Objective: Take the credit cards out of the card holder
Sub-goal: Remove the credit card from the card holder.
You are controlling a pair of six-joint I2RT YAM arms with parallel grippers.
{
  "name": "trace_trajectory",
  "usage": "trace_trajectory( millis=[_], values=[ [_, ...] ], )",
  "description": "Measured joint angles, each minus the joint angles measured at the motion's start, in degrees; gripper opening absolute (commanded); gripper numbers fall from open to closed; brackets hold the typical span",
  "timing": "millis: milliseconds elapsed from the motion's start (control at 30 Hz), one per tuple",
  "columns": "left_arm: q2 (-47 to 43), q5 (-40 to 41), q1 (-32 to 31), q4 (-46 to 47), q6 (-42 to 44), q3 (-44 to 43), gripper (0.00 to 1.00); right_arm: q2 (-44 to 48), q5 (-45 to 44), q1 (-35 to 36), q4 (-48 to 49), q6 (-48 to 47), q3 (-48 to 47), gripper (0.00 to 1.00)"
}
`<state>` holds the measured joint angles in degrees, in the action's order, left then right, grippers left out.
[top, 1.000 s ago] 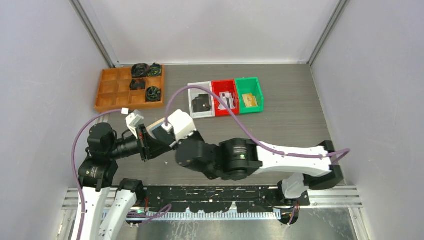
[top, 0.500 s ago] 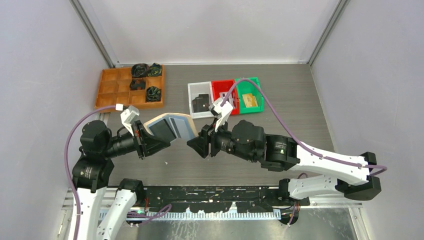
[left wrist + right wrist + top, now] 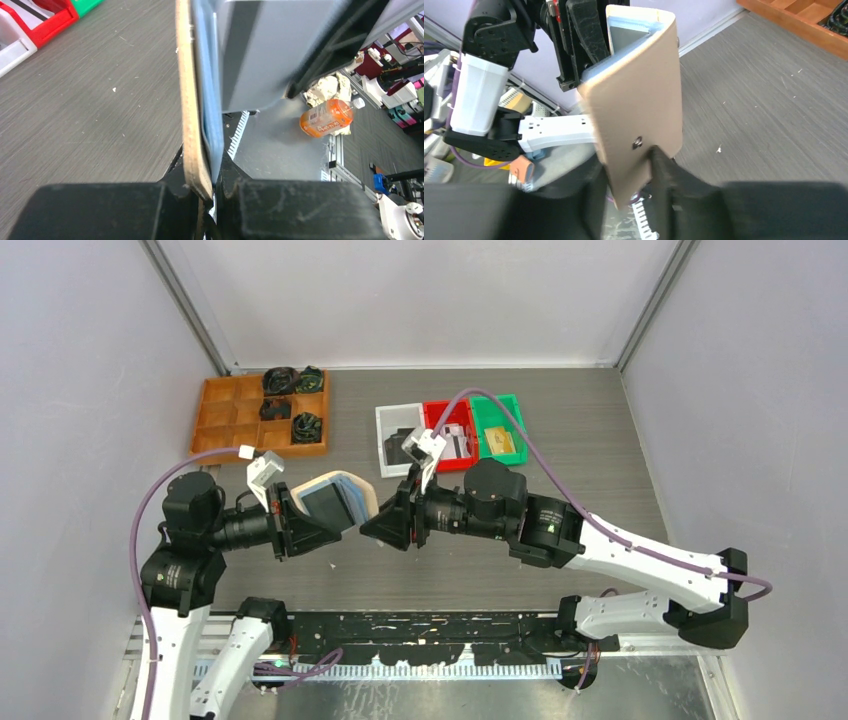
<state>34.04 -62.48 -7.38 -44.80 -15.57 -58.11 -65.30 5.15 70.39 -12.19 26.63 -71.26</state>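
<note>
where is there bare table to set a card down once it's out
Widest bare patch: right of the green bin, out to the right wall. A narrower strip lies between the wooden tray and the white bin. Crowded: the middle, around the raised card holder.

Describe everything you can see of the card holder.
The card holder is a tan, leather-like folding wallet with pale blue inner pockets and a small stud on its cover. It is partly open in the air, a grey card protruding. The left gripper pinches one edge; the right gripper straddles another.
</note>
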Motion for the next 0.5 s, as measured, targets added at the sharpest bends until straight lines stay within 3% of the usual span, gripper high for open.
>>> trace_trajectory(
  millis=[100, 200, 233, 267, 333, 400, 500],
  values=[
    [0.5, -1.0, 0.0, -0.7, 0.8, -0.5, 0.01, 0.0, 2.2, -1.8, 0.9, 0.7, 0.0, 0.18],
    [0.6, -1.4, 0.0, -1.1, 0.9, -0.7, 0.04, 0.0, 3.1, -2.8, 0.9, 1.0, 0.0, 0.18],
    [0.6, -1.5, 0.0, -1.1, 1.0, -0.7, 0.03, 0.1, 3.1, -3.1, 0.8, 1.2, 0.0, 0.23],
    [0.6, -1.6, 0.1, -1.2, 1.0, -0.7, 0.02, 0.1, 3.0, -3.1, 0.6, 1.2, 0.0, 0.39],
    [0.6, -1.8, 0.1, -1.2, 0.9, -0.7, 0.00, 0.4, 2.0, -3.1, 0.1, 1.6, 0.0, 0.55],
    [0.6, -2.5, 0.1, -1.3, 1.0, -0.7, 0.00, 0.8, 0.6, -3.1, -0.1, 1.7, 0.1, 0.64],
    [0.6, -3.1, 0.1, -1.3, 1.0, -0.7, 0.00, 1.6, -0.6, -3.1, 0.1, 1.7, 0.8, 0.66]
  ],
)
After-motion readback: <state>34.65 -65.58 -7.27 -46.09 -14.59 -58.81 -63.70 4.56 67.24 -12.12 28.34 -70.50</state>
